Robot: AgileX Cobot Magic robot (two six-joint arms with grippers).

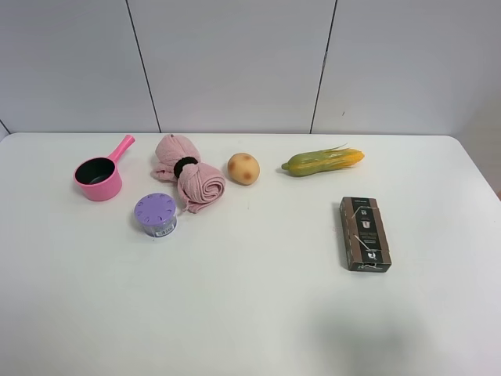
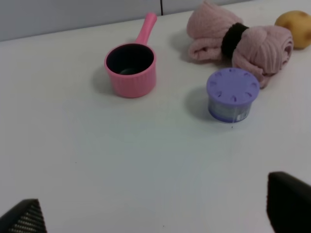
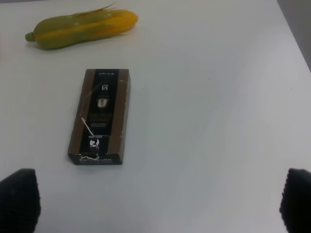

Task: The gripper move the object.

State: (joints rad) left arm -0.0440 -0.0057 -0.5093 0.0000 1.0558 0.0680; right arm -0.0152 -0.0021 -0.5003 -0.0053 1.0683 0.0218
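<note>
The dusty-pink towel bundle, cinched by a black band, lies at the back left of the white table; it also shows in the left wrist view. My left gripper is open and empty, its black fingertips spread wide, well short of the bundle above bare table. My right gripper is open and empty too, hovering near the dark box. Neither arm shows in the exterior high view.
A bright pink pot with a handle stands left of the bundle. A purple-lidded tub sits right in front of the bundle. A potato, a corn cob and the dark box lie to the right.
</note>
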